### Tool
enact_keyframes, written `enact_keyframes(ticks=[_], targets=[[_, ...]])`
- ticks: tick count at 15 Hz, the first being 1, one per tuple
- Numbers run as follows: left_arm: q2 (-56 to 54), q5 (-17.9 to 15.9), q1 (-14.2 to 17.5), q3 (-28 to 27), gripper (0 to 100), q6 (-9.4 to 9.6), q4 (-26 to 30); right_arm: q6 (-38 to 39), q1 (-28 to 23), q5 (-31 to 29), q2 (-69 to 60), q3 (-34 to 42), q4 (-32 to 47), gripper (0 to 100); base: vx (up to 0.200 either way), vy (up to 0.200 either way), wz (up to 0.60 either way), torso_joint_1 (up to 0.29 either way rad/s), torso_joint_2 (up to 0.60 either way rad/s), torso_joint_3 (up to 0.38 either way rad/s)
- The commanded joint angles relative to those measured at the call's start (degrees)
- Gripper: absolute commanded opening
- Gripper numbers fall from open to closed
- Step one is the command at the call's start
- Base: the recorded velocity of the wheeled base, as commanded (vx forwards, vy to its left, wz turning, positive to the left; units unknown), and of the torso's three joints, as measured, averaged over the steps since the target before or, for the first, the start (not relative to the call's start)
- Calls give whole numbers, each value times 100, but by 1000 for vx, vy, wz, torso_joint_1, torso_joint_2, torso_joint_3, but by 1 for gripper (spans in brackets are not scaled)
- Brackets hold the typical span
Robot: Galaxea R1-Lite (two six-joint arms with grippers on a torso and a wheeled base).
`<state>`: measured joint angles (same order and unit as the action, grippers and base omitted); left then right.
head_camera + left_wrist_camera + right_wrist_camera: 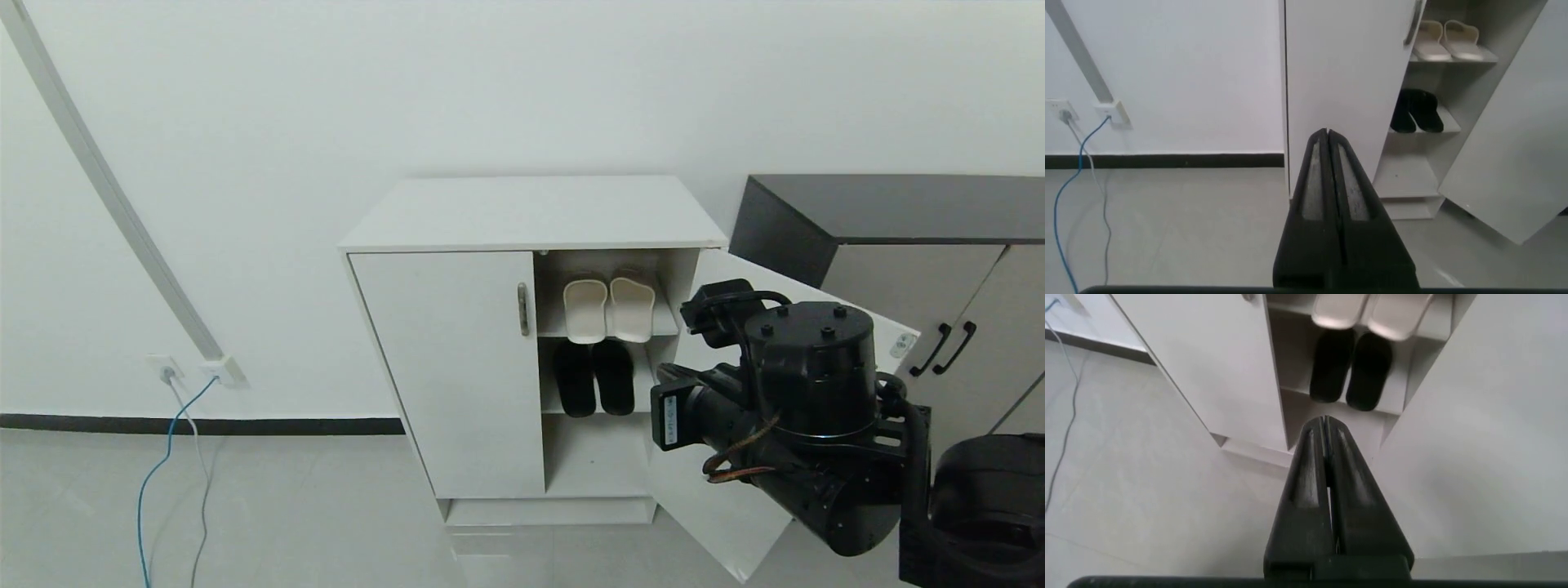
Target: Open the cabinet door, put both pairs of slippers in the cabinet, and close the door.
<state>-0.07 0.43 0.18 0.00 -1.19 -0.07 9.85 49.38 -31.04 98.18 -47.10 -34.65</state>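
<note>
White cabinet on floor against far wall. Left door shut, metal handle at its inner edge. Right door swung wide open toward near right. Both pairs already inside, in the open right half: pale slippers side by side on upper shelf, black slippers side by side on shelf just below. Right arm at near right, in front of the open right door and partly hiding it. Right hand clenched, fingers pressed together, grasping nothing, aimed at the open half just under the black slippers, apart from the cabinet. Left hand likewise clenched on nothing, over the floor, aimed toward the shut left door, well apart from it. Dark grey cabinet just right of the white one, doors shut. Wall sockets low on far wall at left, blue cable trailing from there down onto floor. Slanted cable duct on wall above the sockets.
</note>
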Motion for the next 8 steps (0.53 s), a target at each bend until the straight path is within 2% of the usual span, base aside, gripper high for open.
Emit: enact_keyframes(ticks=[1, 8], targets=[[7, 1, 8, 0, 0, -4, -1, 8, 1, 10, 8, 26, -7, 0, 0, 0, 0, 207, -520, -315], [7, 10, -1, 0, 0, -4, -1, -1, 1, 19, 17, 70, -7, 0, 0, 0, 0, 237, -562, -324]])
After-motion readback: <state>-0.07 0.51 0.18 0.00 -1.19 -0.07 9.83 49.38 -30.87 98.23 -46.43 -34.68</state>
